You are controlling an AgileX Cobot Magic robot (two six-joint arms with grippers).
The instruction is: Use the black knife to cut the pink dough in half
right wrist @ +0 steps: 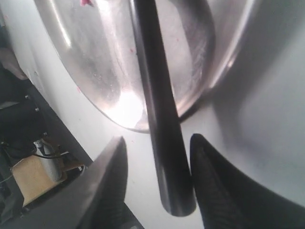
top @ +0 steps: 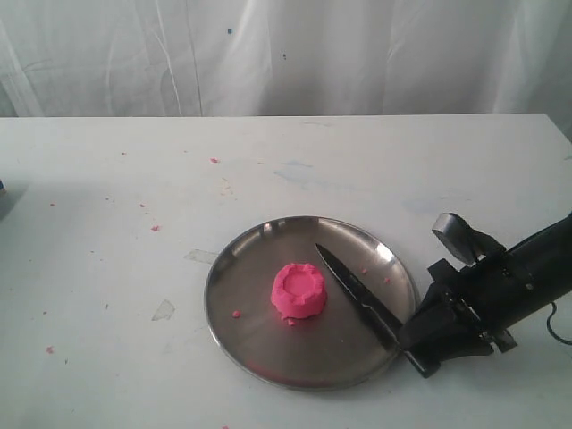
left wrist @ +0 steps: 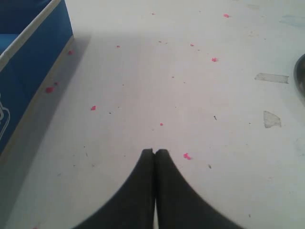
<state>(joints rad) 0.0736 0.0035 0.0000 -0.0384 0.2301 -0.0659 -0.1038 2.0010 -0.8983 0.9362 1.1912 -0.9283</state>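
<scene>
Blunt, matte fingers of the right gripper stand spread to either side of the handle of the black knife. They are released rather than clamped, and bare table shows between one finger and the handle.

Largest is the white table, smooth but scuffed, with a pale draped curtain behind its far edge. Next comes a round steel plate, shallow and mirror-bright with a raised rim. It sits toward the table's near edge, on the right arm's side.

The knife is slim and all black, with a pointed blade lying flat on the plate's half nearer the right arm. Its rounded handle overhangs the near rim onto the table.

The pink dough rests on the plate close to its centre, just beside the blade tip but apart from it. It is a soft, squat puck with a dimpled, ridged top.

The left gripper hovers over bare table near a blue box, its tapered fingers pressed together on nothing.

Tiny pink crumbs speckle the table.
</scene>
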